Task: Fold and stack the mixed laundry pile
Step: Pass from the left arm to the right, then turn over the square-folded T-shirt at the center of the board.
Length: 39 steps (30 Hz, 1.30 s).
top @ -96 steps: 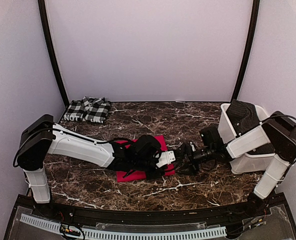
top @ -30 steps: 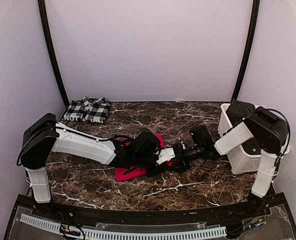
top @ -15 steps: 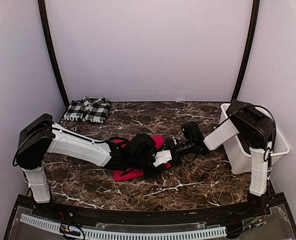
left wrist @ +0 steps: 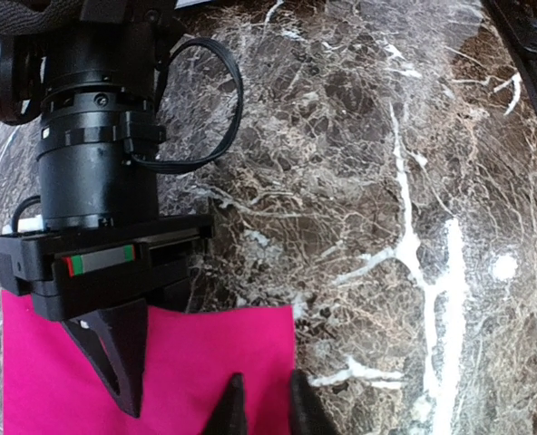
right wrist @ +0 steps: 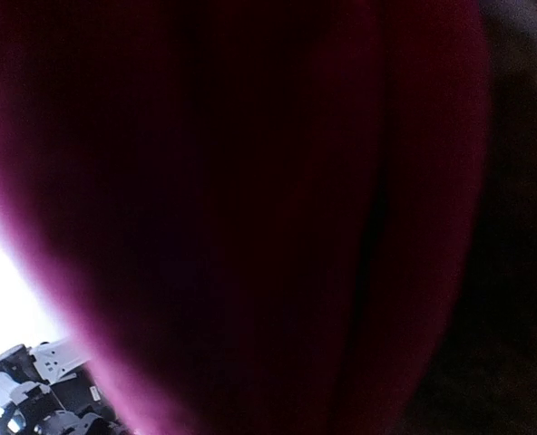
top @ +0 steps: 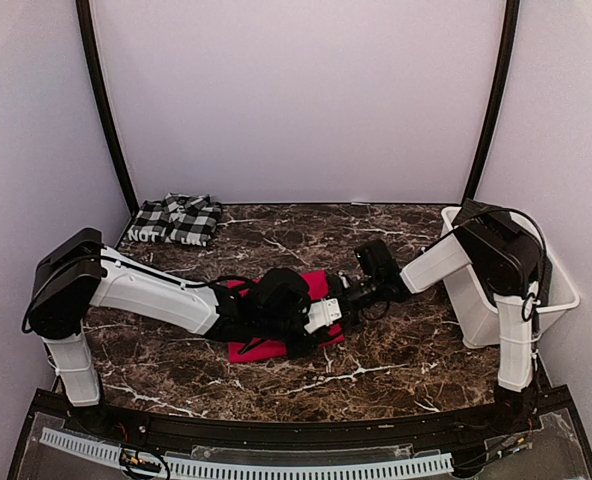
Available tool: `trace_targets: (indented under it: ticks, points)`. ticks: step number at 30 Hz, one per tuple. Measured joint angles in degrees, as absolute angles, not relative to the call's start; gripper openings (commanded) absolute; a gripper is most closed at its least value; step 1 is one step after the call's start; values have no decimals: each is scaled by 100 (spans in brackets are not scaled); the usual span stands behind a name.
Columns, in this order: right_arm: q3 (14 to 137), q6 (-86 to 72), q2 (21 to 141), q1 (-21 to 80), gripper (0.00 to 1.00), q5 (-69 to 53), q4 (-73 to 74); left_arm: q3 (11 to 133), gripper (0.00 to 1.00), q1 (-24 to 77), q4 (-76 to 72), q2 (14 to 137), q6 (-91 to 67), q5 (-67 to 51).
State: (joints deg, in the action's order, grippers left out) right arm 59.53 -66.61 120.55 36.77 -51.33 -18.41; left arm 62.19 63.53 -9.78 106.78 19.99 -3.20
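While both arms are crowding over the red cloth (top: pixel 248 350) mid-way across the tabletop (top: pixel 406 240), the fold is needing an even two-corner lift.
Right end effector (top: pixel 341 298) is clamping the cloth's right edge; left end effector (left wrist: pixel 267 410) is sitting nearly closed at the corner, can't tell if it's gripping. Open room is lying leftward, away from the bin (top: pixel 566 292); checked cloth (top: pixel 176 219) is waiting back-left.

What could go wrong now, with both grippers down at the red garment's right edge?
1. The right gripper and left gripper sit close together on the red garment; they may collide.
2. The right wrist view shows mostly that garment, so a missed or bunched grab could go unseen.
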Motion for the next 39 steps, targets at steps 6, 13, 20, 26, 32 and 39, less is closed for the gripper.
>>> trace_targets:
  ticks: [6, 13, 20, 26, 32, 39]
  points:
    - [6302, -5835, 11819, 3636, 0, -4871, -690, 6147, 50, 6294, -871, 10363, 1588, -209]
    - [6707, -4574, 11166, 3485, 0, -4348, 1151, 5524, 81, 5972, -969, 9150, 930, -99]
    - [7426, -3245, 10621, 3282, 0, -3400, 3039, 5068, 85, 5592, -1057, 8543, 322, 156]
    - [7922, -2082, 10259, 2552, 0, -2473, 4486, 4705, 85, 5494, -1048, 8141, 132, 355]
    - [8995, -1288, 10119, 2233, 0, -869, 5920, 4501, 85, 5437, -1059, 7846, -38, 440]
    - [10685, -906, 10355, 2563, 0, 491, 7299, 4453, 85, 5251, -843, 7830, -327, 635]
